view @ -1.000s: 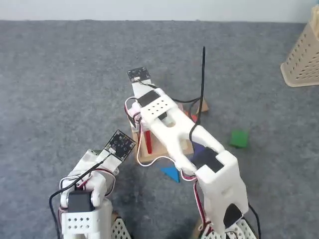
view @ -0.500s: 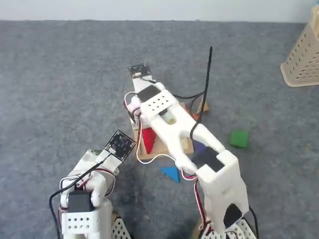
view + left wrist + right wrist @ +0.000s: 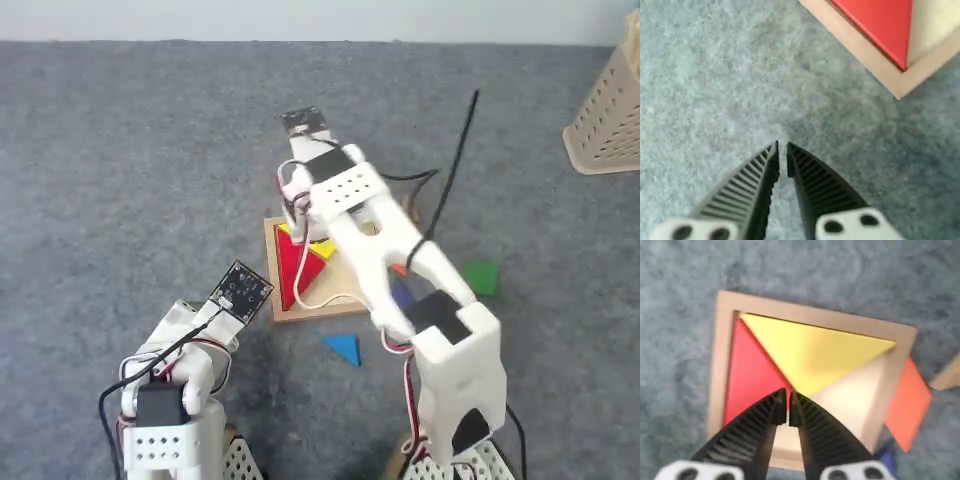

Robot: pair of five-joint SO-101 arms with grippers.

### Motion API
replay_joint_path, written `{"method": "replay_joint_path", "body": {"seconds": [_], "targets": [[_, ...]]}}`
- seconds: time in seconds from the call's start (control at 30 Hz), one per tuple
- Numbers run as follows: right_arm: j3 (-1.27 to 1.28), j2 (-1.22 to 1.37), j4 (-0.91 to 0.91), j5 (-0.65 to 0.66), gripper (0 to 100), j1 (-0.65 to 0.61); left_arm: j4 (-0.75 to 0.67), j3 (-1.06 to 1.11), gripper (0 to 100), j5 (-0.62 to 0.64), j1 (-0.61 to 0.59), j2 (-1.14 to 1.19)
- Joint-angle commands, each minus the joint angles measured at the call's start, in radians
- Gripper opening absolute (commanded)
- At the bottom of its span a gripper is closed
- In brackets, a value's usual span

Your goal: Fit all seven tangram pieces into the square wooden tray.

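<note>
Right gripper first: jaws pressed together, nothing between them, hanging over the middle of the tray, right where two pieces meet at their tips. Under it, the red triangle lies flat with its long edge along the tray's left rim as the high view has it, tip pointing to the centre. The yellow triangle sits beside it, long edge along the far rim, tip also inward. The remaining tray floor is bare wood.

Just outside the rim on the right, an orange piece; a dark blue piece shows past the arm. On the carpet, a blue triangle lies near the tray's front edge and a green square well off to the right.

Left gripper: jaws together, empty, low over the carpet near the tray's front corner.
</note>
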Motion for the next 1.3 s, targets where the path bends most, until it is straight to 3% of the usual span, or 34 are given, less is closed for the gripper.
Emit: {"method": "replay_joint_path", "body": {"seconds": [0.0,0.17,0.4,0.67,1.27], "targets": [[0.066,-0.128,-0.044,0.04,0.6,0.093,0.006,-0.01,2,-0.009,0.0,-0.017],[0.327,-0.252,-0.18,0.133,0.6,0.174,0.006,-0.01,2,-0.009,0.0,-0.017],[0.577,-0.375,-0.34,0.279,1.1,0.18,0.006,-0.01,2,-0.009,-0.002,-0.017],[0.582,-0.374,-0.349,0.287,16.2,0.252,0.006,-0.01,2,-0.009,-0.002,-0.017],[0.439,-0.087,-0.381,0.316,15.1,0.263,0.006,-0.01,2,-0.009,-0.003,-0.017]]}}
